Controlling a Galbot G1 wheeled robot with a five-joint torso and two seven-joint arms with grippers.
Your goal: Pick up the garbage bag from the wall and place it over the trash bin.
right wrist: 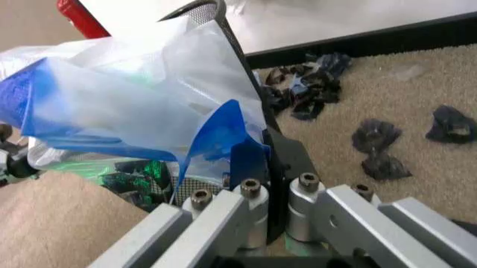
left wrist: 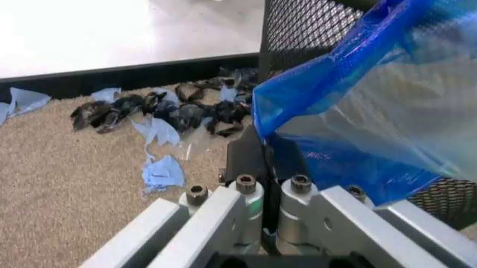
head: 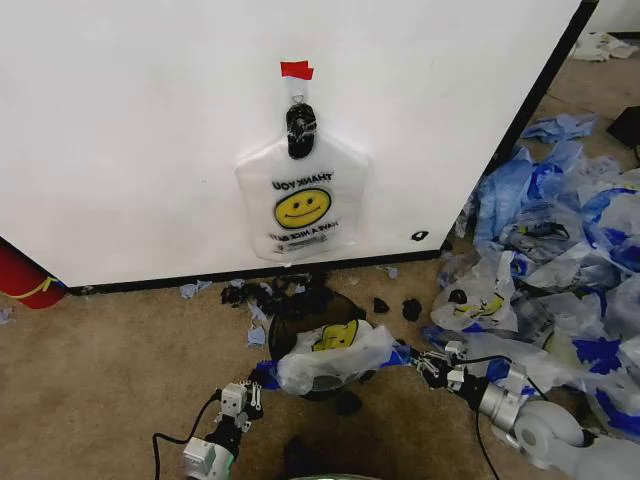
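A translucent white garbage bag (head: pixel 335 358) with a yellow smiley lies draped over the black wire-mesh trash bin (head: pixel 318 302) on the carpet below the wall. My left gripper (head: pixel 252 390) is shut on the bag's blue handle at the bin's left side. In the left wrist view that gripper (left wrist: pixel 266 162) pinches blue plastic (left wrist: pixel 328 84) beside the mesh (left wrist: pixel 298 28). My right gripper (head: pixel 428 362) is shut on the other blue handle at the bin's right; the right wrist view shows it (right wrist: pixel 270 159) clamping the bag (right wrist: pixel 134 95) by the bin's rim (right wrist: pixel 216 11). A similar smiley bag (head: pixel 301 205) hangs on the wall.
A big pile of blue-streaked white bags (head: pixel 560 250) covers the floor to the right. Black scraps (head: pixel 400 306) and blue shreds (left wrist: pixel 160 167) litter the carpet near the baseboard. A red cylinder (head: pixel 22 275) stands at the far left against the wall.
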